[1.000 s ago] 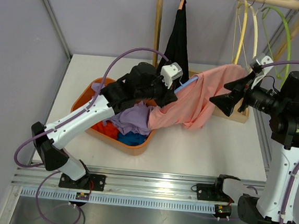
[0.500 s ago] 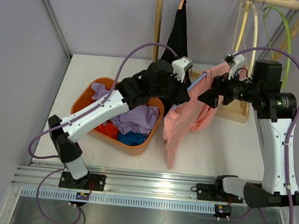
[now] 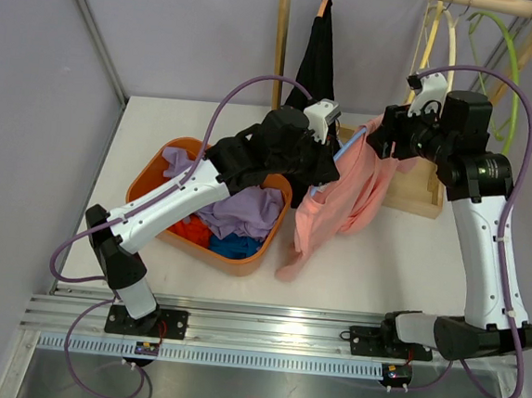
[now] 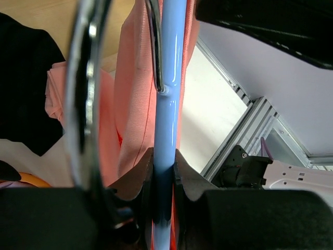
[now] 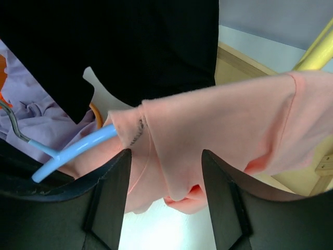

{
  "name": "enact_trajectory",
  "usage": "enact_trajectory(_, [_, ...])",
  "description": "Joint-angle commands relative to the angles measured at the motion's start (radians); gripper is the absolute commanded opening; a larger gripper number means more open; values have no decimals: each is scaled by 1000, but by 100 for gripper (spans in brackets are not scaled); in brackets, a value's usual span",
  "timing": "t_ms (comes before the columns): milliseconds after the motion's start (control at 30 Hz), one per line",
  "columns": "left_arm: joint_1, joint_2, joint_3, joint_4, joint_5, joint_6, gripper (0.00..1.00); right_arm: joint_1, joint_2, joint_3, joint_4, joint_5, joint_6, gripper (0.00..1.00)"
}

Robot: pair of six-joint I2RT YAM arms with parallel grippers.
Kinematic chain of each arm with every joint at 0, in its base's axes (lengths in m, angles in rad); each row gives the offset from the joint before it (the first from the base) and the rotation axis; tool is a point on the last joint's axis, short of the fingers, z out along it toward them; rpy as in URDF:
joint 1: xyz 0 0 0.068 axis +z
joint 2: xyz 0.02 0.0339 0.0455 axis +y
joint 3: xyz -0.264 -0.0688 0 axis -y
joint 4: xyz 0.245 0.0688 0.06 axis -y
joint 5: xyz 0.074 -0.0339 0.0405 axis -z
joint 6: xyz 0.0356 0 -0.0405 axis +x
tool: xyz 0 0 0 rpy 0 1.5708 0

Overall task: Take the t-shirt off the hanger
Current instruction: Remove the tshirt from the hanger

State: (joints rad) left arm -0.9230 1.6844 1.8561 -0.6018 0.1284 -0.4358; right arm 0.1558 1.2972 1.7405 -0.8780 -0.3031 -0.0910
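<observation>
Two jobs here: left gripper (image 4: 163, 179) clamps the blue hanger (image 4: 170, 62); right gripper (image 5: 165, 172), jaws apart around the pink t-shirt (image 5: 223, 120), must next pinch and pull.

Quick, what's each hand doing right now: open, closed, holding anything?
Left hand: closed on the blue hanger.
Right hand: open, with the pink t-shirt hanging between its fingers.

Robot lab cell, plain grey wall panels (image 3: 188, 25), aluminium mounting rail (image 3: 274, 323), white table (image 3: 372, 264), wooden clothes rack (image 3: 281, 42)
</observation>
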Motion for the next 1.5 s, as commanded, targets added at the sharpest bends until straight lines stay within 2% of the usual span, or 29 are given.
enact_trajectory(0, [4, -55, 12, 62, -22, -40, 0, 14, 24, 40, 70, -31, 66, 61])
enact_trajectory(267, [4, -54, 6, 53, -30, -38, 0, 27, 28, 48, 65, -88, 85, 58])
enact_trajectory(433, [4, -52, 12, 56, -24, -37, 0, 36, 53, 51, 59, -70, 111, 57])
enact_trajectory(533, [4, -52, 18, 50, -23, -35, 0, 34, 70, 54, 60, -36, 116, 34])
enact_trajectory(567, [4, -55, 18, 47, -26, -31, 0, 34, 70, 57, 66, -34, 114, 18])
enact_trajectory(600, [4, -58, 15, 42, -27, -27, 0, 34, 68, 60, 70, -31, 106, 9])
enact_trajectory(633, [4, -60, 9, 39, -35, -24, 0, 34, 68, 65, 76, -30, 106, 2])
enact_trajectory(667, [4, -61, 3, 34, -36, -17, 0, 34, 67, 83, 80, -30, 103, 0])
enact_trajectory(800, [12, -54, -18, 1, -55, 12, 0, 34, 10, 110, 201, -56, 97, 0])
enact_trajectory(967, [29, -49, -52, -19, -36, 40, 0, 34, -61, 105, 330, -214, 119, 0])
enact_trajectory(1133, [39, -51, -31, 0, -7, 58, 0, 34, -44, 105, 297, -419, 194, 0])
enact_trajectory(1200, [41, -60, -28, 31, 13, 68, 0, 45, -23, 91, 230, -451, 186, 0])
enact_trajectory(1233, [42, -71, -29, 43, 23, 74, 0, 47, -15, 83, 199, -514, 166, 0])
enact_trajectory(1333, [42, -103, -37, 76, 51, 103, 0, 50, 10, 74, 49, -573, 3, 0])
enact_trajectory(1367, [42, -109, -41, 77, 56, 127, 0, 51, 17, 91, 1, -580, -107, 11])
enact_trajectory(1400, [44, -118, -46, 77, 65, 138, 0, 51, 40, 109, -110, -590, -162, 17])
enact_trajectory(1467, [49, -143, -69, 74, 77, 192, 0, 50, 62, 180, -217, -602, -315, 28])
